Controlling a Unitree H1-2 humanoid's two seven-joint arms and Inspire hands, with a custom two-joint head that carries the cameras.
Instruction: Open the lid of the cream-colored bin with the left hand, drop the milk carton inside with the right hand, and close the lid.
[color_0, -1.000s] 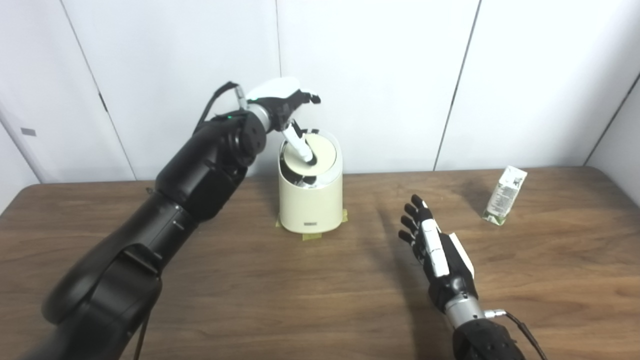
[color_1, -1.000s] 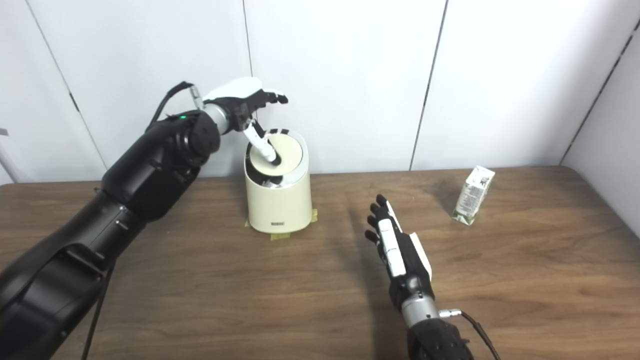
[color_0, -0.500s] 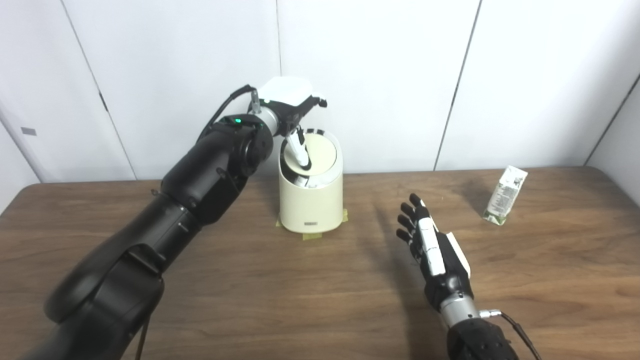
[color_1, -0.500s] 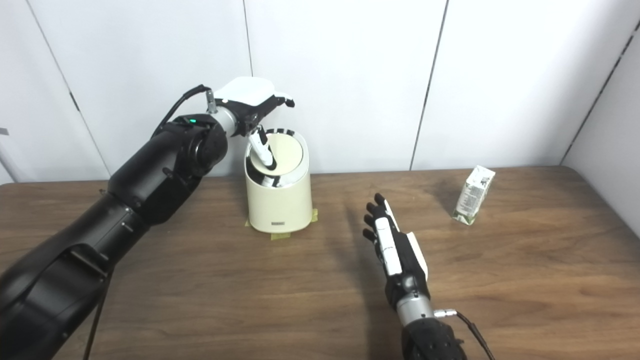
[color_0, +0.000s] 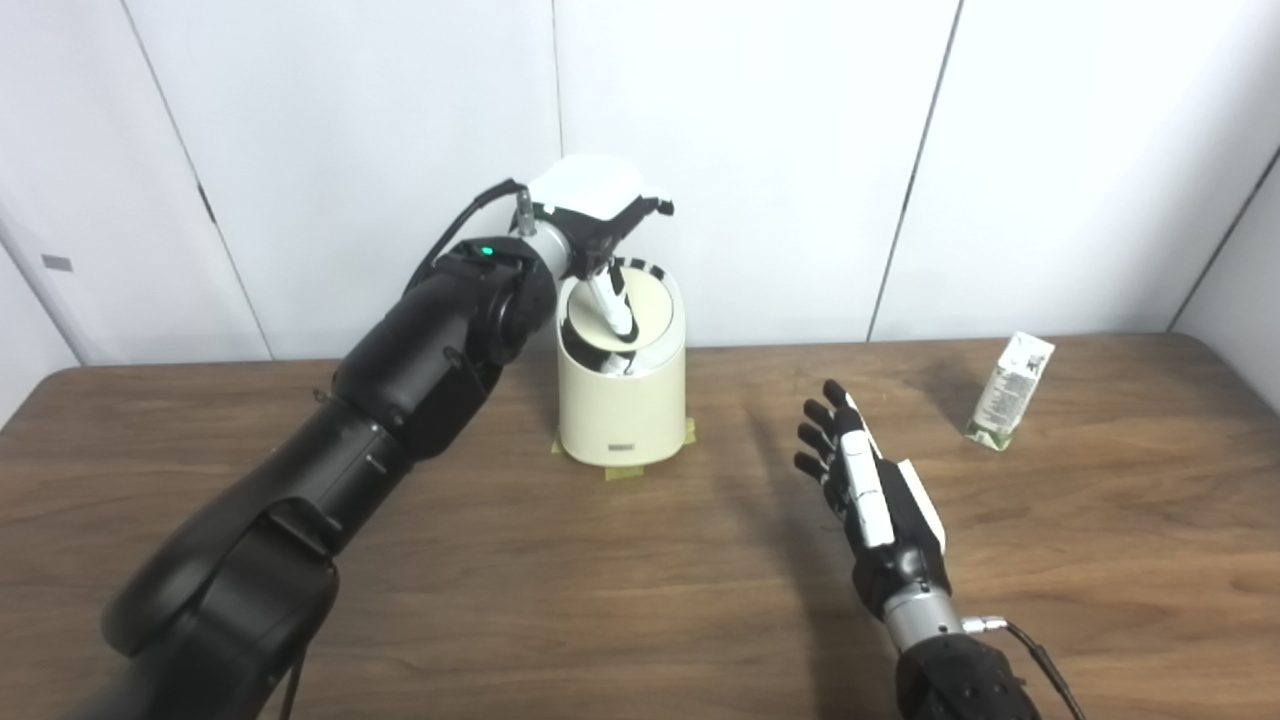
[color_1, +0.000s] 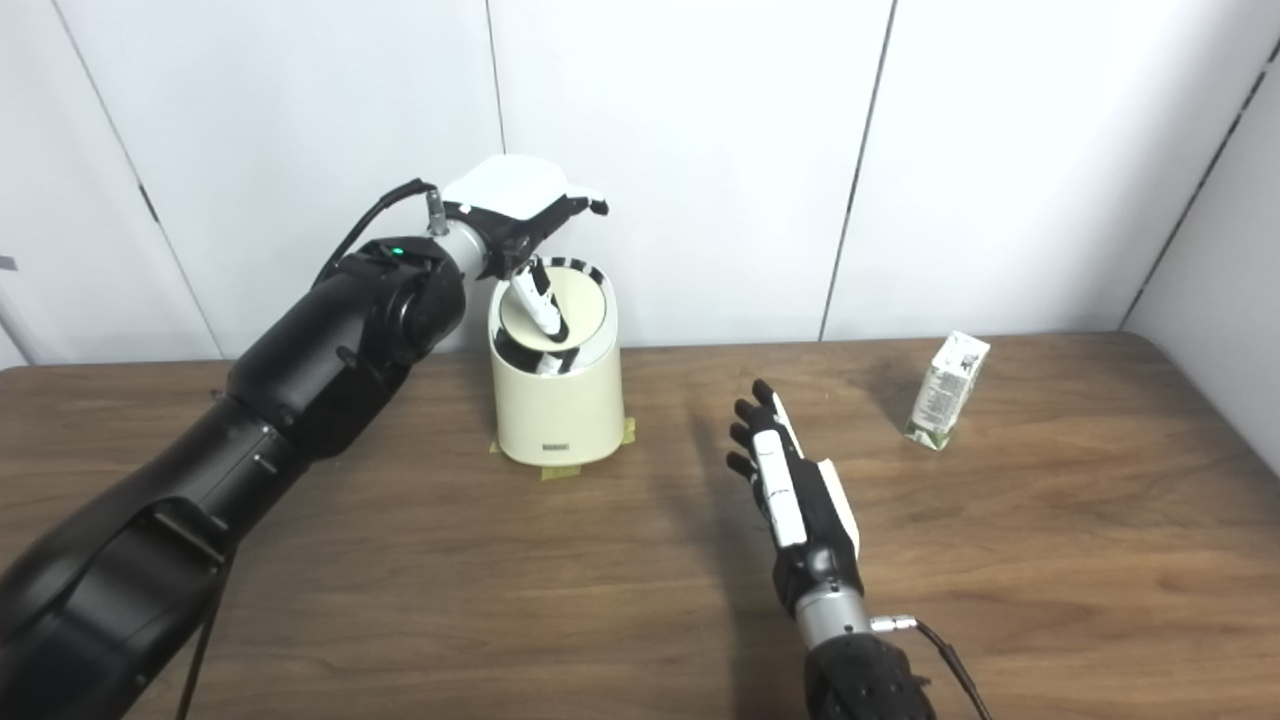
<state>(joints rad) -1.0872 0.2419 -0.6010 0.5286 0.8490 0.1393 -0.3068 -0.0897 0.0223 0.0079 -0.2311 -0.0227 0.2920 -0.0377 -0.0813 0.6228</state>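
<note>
- White wall panels back a brown wooden table (color_0: 420, 600), where both arms reach in from the near edge.
- Over the last second the left hand (color_0: 598, 205) has slid rightward over the cream-colored bin (color_0: 622, 400); its fingers are spread, holding nothing, with the thumb (color_0: 612, 305) pressing down on the swing lid (color_0: 640, 310).
- That lid still lies flat and shut, a dark reflection showing at its near rim, so opening does not look begun yet.
- Nearer the table's front edge, the right hand (color_0: 868, 490) has barely shifted; it hovers with straight, slightly splayed fingers, empty.
- Well apart, toward the far right corner, the milk carton (color_0: 1010, 388) stands untouched, so the pickup is not yet started.
- From the right eye view the striped band on the lid's far rim (color_1: 575, 265) and the strips of tape (color_1: 560, 470) under the bin show more plainly; otherwise both views agree.
</note>
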